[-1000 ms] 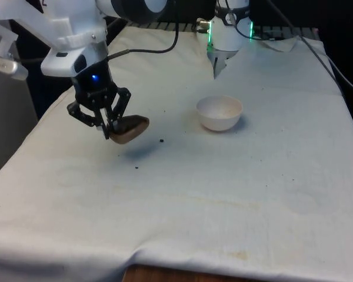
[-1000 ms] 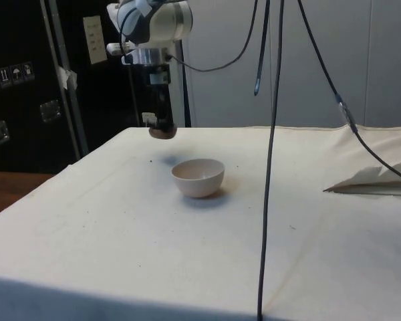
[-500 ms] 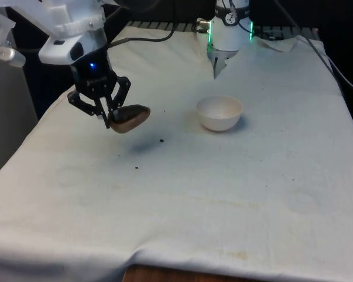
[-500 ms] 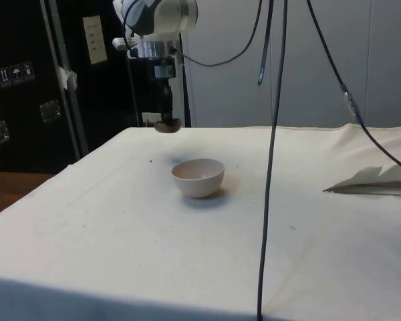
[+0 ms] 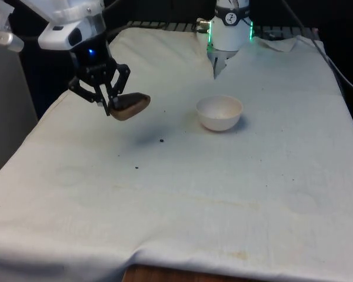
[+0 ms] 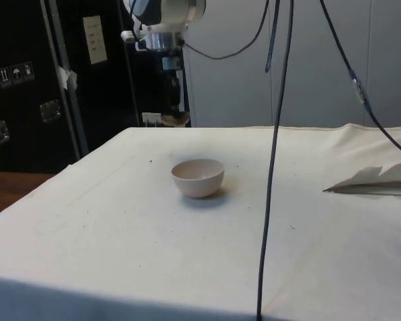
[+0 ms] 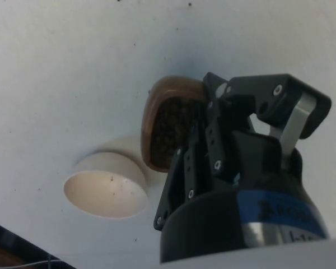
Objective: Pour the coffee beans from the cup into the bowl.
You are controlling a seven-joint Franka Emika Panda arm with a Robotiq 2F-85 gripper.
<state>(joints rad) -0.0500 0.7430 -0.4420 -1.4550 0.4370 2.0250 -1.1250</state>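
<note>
A brown wooden cup (image 5: 129, 106) hangs in the air above the cloth on the front view's left, with my gripper (image 5: 109, 107) shut on its rim. In the wrist view the cup (image 7: 168, 126) is full of dark coffee beans. The side view shows the cup (image 6: 176, 120) held well above the table, beyond the bowl. A white bowl (image 5: 220, 113) stands on the cloth to the cup's right in the front view, about a hand's width off; the same bowl (image 6: 198, 177) (image 7: 106, 186) holds no beans.
A few stray coffee beans (image 5: 161, 140) lie on the white cloth (image 5: 223, 194) below the cup. A black cable (image 6: 273, 167) hangs down across the side view. Folded cloth (image 6: 377, 179) lies at the side view's right.
My gripper has risen with the cup, lifting it higher above the cloth and slightly further back. The bowl has not moved.
</note>
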